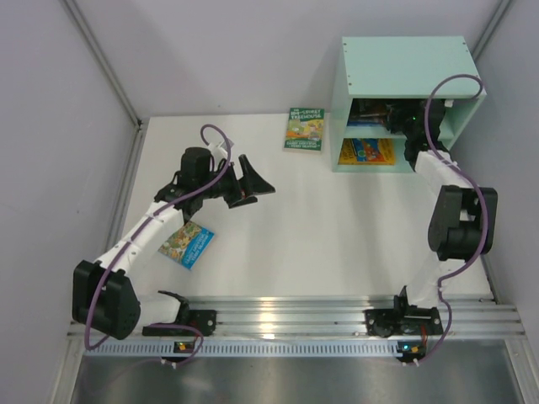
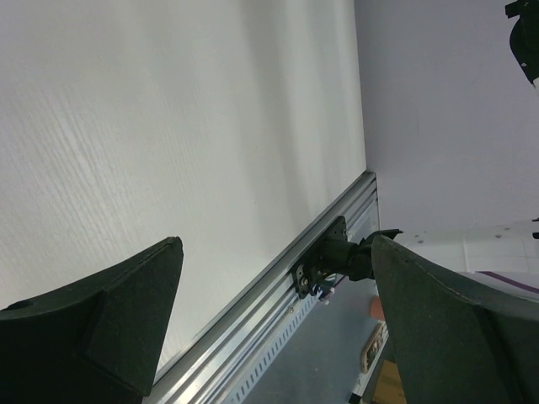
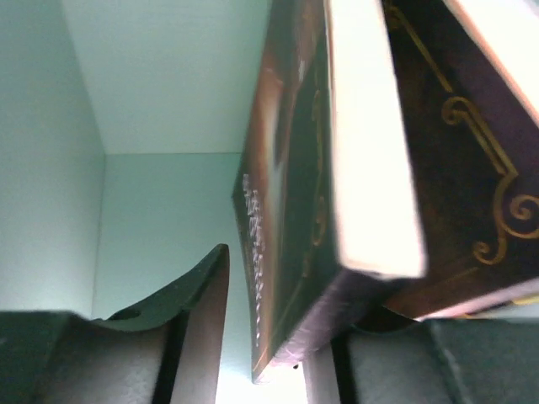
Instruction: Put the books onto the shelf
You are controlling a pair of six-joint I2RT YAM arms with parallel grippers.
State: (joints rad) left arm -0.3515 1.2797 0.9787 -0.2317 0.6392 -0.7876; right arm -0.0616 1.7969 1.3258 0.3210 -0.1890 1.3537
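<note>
On the left of the table [image 1: 337, 244], the left gripper [image 1: 253, 189] hangs above the white surface with its jaws spread wide and nothing between them. Below that arm, a blue landscape book [image 1: 187, 244] lies flat on the table, turned at an angle. Further right and toward the back, a green book [image 1: 304, 129] lies flat just beside the left wall of the mint-green shelf [image 1: 404, 71].

The shelf stands at the back right, its two compartments stacked. An orange-yellow book [image 1: 366, 151] lies in the lower one. The right gripper [image 1: 410, 122] reaches into the upper one. In the right wrist view its jaws stand partly apart around a dark green-brown book [image 3: 286, 210]. The left finger [image 3: 202, 311] is clear of the cover, with a gap showing. A dark brown book with gold scrollwork [image 3: 455, 168] leans against the first book's far side.
</note>
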